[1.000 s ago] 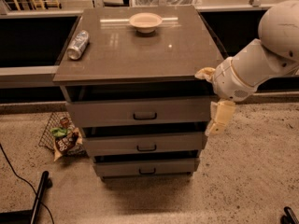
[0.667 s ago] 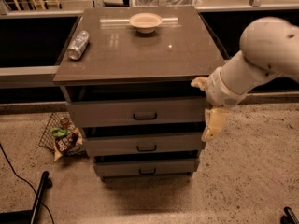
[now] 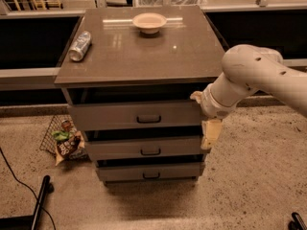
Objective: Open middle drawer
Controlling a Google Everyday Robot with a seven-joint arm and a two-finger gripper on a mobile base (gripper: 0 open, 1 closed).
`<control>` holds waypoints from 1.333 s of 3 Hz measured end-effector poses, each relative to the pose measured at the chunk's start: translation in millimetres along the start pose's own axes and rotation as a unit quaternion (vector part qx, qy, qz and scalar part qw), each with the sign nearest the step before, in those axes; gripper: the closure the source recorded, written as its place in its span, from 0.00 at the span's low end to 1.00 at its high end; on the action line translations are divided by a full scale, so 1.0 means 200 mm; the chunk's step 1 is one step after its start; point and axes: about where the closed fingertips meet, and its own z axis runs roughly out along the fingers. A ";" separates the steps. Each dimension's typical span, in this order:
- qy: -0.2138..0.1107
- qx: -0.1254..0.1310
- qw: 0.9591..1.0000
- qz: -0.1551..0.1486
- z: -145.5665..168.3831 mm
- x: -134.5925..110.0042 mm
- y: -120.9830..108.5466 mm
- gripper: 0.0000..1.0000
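Starting left, the wire basket of snack packets (image 3: 61, 139) sits on the floor just beside the grey three-drawer cabinet (image 3: 144, 56). The silver can lying on its side (image 3: 79, 45) near the top's left edge could roll if I jolt things. The middle drawer (image 3: 120, 149) looks shut, its dark handle (image 3: 150, 152) at centre. My cream gripper (image 3: 211, 133) hangs at the cabinet's right front corner, well off that handle; its fingers are apart. Sliding across, I might catch the top drawer (image 3: 110, 117) instead. Bare speckled floor (image 3: 259, 176) on the right gives room.
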 end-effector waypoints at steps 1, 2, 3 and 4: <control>0.019 0.007 1.000 -0.011 0.09 0.05 -0.10 0.00; 0.026 0.013 0.999 -0.024 0.15 0.09 -0.22 0.00; 0.030 0.003 0.999 -0.039 0.25 0.11 -0.30 0.00; 0.023 -0.022 0.998 -0.055 0.40 0.08 -0.37 0.00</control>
